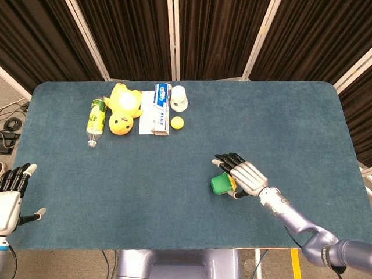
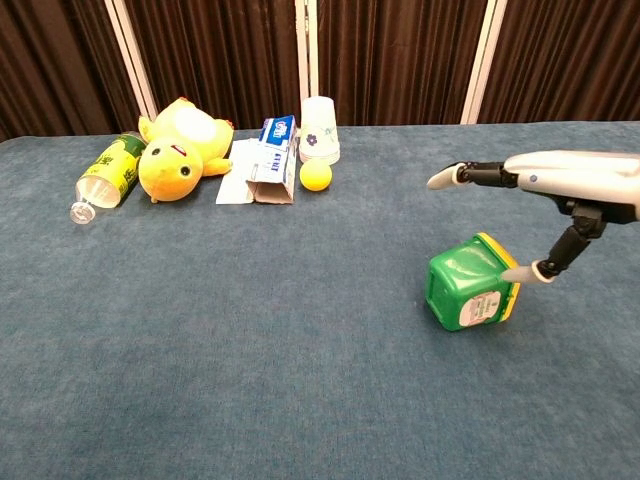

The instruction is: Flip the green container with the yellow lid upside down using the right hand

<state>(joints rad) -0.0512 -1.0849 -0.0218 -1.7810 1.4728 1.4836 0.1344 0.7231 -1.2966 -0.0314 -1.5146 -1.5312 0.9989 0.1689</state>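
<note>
The green container (image 1: 220, 185) (image 2: 466, 293) lies tipped on the table at front right, its base facing left in the chest view. Its yellow lid (image 2: 504, 268) (image 1: 232, 182) points right, toward my right hand. My right hand (image 1: 247, 175) (image 2: 560, 185) hovers just right of and above the container with its fingers spread, holding nothing. Only the thumb tip (image 2: 521, 272) reaches down beside the lid; whether it touches is unclear. My left hand (image 1: 10, 197) is held open off the table's front left corner, seen only in the head view.
At the back left lie a plastic bottle (image 1: 95, 119) (image 2: 108, 177), a yellow plush duck (image 1: 122, 110) (image 2: 180, 150), a toothpaste box (image 1: 160, 104) (image 2: 272, 155), a paper cup (image 1: 179, 97) (image 2: 319, 128) and a small yellow ball (image 1: 177, 122) (image 2: 317, 176).
</note>
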